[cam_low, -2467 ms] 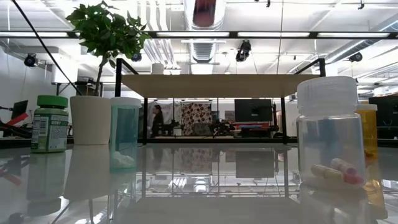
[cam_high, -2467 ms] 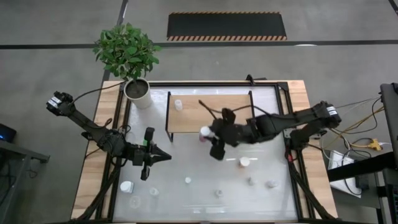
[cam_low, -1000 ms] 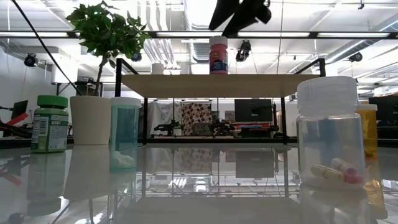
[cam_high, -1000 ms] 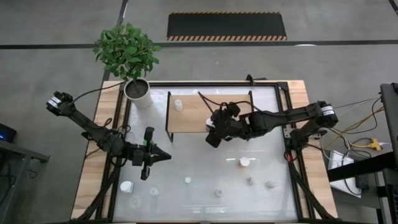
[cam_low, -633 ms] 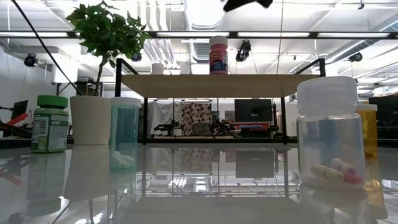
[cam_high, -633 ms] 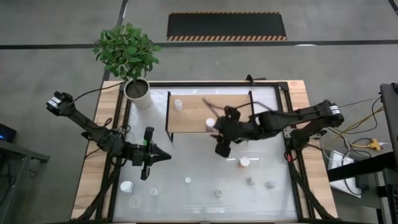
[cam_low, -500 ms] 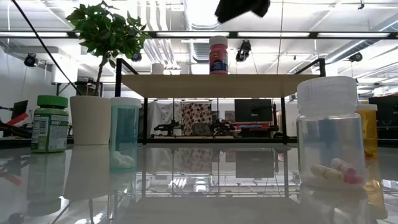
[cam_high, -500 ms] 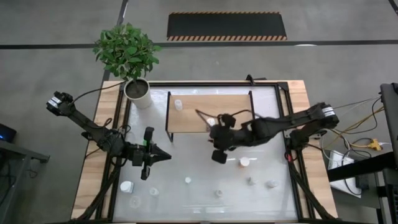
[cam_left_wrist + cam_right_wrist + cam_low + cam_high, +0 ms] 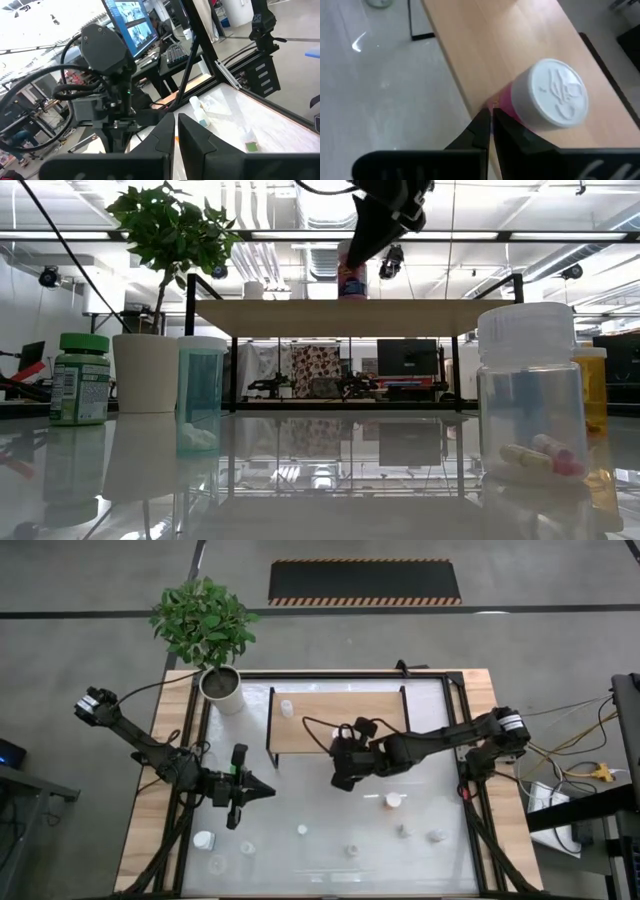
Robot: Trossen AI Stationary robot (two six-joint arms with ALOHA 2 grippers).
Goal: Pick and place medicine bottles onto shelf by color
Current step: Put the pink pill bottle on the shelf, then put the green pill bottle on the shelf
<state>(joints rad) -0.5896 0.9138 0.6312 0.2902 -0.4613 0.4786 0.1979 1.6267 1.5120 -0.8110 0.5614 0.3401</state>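
A pink medicine bottle (image 9: 551,95) with a white cap stands upright on the light-wood shelf (image 9: 310,725), by its near edge. My right gripper (image 9: 490,122) is shut, its tips down beside that bottle's side, at the shelf's edge. In the low view it (image 9: 362,240) comes slanting down in front of the bottle (image 9: 350,280). A small white bottle (image 9: 287,708) stands at the shelf's far left. My left gripper (image 9: 268,792) waits shut over the table's left part, holding nothing. My right gripper has its shut fingertips (image 9: 485,120) close against the pink side (image 9: 504,102) of the bottle, low down, coming from above and the near side. Whether they touch the bottle, I cannot tell. The bottle stands on the shelf on its own base.
Several small bottles stand on the glass table near its front, among them a white one (image 9: 393,800), a green-capped one (image 9: 80,378), a clear jar with capsules (image 9: 527,395) and an orange one (image 9: 590,390). A potted plant (image 9: 221,688) stands at the far left corner.
My right gripper has shut on nothing. It rose and swung toward the table's near side, away from the pink bottle, then came back down beside the bottle. The bottle has been set upright on the shelf.
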